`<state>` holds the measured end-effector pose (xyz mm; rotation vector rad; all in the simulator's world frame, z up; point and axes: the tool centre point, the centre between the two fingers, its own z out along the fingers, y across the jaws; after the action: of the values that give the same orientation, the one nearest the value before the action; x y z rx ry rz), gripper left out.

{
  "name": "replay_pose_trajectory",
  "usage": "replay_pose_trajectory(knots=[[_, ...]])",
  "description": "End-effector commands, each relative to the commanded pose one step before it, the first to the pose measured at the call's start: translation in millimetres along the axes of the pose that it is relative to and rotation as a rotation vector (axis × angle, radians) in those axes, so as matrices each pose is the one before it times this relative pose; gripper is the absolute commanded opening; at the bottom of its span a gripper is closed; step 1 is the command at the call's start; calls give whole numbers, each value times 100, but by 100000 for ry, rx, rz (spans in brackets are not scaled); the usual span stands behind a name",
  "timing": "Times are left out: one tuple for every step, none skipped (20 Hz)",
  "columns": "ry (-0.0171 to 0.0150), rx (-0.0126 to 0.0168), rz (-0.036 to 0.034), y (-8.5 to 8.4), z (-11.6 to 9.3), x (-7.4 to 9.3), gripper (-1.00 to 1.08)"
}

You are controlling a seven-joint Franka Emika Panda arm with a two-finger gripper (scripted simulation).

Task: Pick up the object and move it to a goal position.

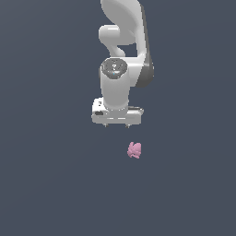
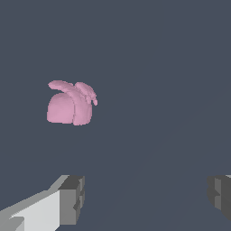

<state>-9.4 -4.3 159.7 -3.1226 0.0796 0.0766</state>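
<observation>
The object (image 1: 134, 150) is a small pink, lumpy thing with rounded lobes. It lies on the dark grey floor, in front of the arm and slightly toward the exterior view's right. In the wrist view the object (image 2: 71, 103) lies apart from both fingertips. My gripper (image 1: 116, 125) hangs from the white arm above and behind the object, not touching it. Its fingers (image 2: 72, 198) stand wide apart with nothing between them, so the gripper (image 2: 146, 196) is open and empty.
The white arm (image 1: 122, 55) rises behind the gripper toward the top of the exterior view. A flat dark grey floor (image 1: 50, 184) surrounds the object on all sides.
</observation>
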Motion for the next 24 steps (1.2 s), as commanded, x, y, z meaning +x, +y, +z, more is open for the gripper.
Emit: replay_pose_trajectory(knots=[[0,0,0,1,0,0,100],[-54,31,30,-30,19,-21,100],[-238,140,137,-50,101,-46,100],[-366,215,210,-94,149,-82,100],[-512,298,288,-127,206,-117,100],[-651,376,356,-158,256,-157,100],[-795,454,415,-174,303,-197,100],[-737,416,358,-146,267,-196,100],[-592,332,258,-98,201,-168,100],[-444,249,163,-54,136,-138,100],[-290,164,75,-19,73,-105,100],[-134,77,3,9,17,-64,100],[11,-5,-47,16,-19,-10,100],[119,-68,-18,9,-29,43,100],[144,-83,30,-28,-2,85,100],[155,-90,104,-68,25,110,100],[151,-88,163,-109,63,143,100],[175,-102,234,-146,90,175,100],[200,-115,292,-185,117,210,100],[246,-137,341,-218,137,247,100],[310,-167,379,-251,152,288,100],[373,-193,420,-286,169,327,100],[419,-209,474,-327,194,359,100],[457,-218,531,-372,225,388,100]])
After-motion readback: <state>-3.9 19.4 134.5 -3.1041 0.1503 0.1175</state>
